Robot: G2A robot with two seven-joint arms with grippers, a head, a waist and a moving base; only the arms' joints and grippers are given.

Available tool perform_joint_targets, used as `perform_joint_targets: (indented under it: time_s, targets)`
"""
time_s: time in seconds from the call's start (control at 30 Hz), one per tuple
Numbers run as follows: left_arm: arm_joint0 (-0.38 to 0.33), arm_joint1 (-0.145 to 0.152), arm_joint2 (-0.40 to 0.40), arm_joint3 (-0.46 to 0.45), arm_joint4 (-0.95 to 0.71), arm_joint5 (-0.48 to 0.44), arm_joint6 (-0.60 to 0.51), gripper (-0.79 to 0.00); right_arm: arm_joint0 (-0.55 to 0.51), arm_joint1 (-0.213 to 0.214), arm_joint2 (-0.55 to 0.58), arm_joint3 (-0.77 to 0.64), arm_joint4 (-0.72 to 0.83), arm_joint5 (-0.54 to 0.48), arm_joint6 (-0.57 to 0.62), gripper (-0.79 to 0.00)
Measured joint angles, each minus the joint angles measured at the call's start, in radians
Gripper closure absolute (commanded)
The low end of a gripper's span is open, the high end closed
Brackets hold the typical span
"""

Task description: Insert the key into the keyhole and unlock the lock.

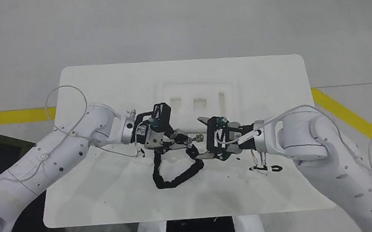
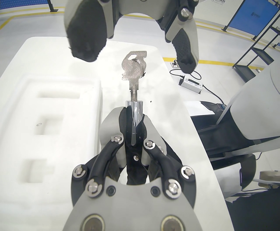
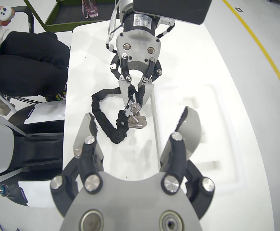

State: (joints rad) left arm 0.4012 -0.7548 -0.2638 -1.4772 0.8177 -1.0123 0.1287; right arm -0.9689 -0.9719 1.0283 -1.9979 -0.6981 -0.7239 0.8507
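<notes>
The key [image 2: 133, 67] stands with its blade in the keyhole of the chrome lock [image 2: 136, 109], at the middle of the desk [image 1: 269, 83]. The left end effector [image 3: 135, 99] is pinching the lock's barrel. The lock's black cloth-covered chain [image 3: 105, 122] loops down toward the desk's near edge. The right end effector [image 1: 206, 139] faces the key head with its fingers spread wide, one on each side and neither touching it. Toward the far edge lies a white foam tray [image 1: 187, 88] with three small rectangular pockets. A tiny ring [image 2: 39, 124] rests on the foam beside the middle pocket.
</notes>
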Motion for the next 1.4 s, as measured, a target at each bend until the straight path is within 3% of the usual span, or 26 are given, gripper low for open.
perform_joint_targets:
  time_s: [0.13,0.33,0.4,0.73,1.4]
  targets:
    - [-0.011,0.001,0.018,0.004,0.002,0.000,0.019,0.000,0.006,0.000,-0.004,0.007,0.000,0.005,-0.003,-0.249]
    - [-0.026,0.003,0.043,0.008,0.008,0.000,0.055,0.000,0.008,0.001,-0.006,0.008,-0.001,0.009,-0.013,-0.028]
    - [-0.030,0.004,0.051,0.010,0.013,0.000,0.068,0.000,0.006,0.002,-0.006,0.008,0.001,0.005,-0.018,0.000]
    - [-0.049,0.008,0.080,0.013,0.035,0.000,0.114,0.000,0.019,0.002,-0.022,0.032,0.131,0.029,0.005,0.000]
    - [-0.059,0.006,0.094,0.021,0.065,0.000,0.156,0.000,0.040,-0.004,-0.048,0.004,0.335,0.372,0.158,0.000]
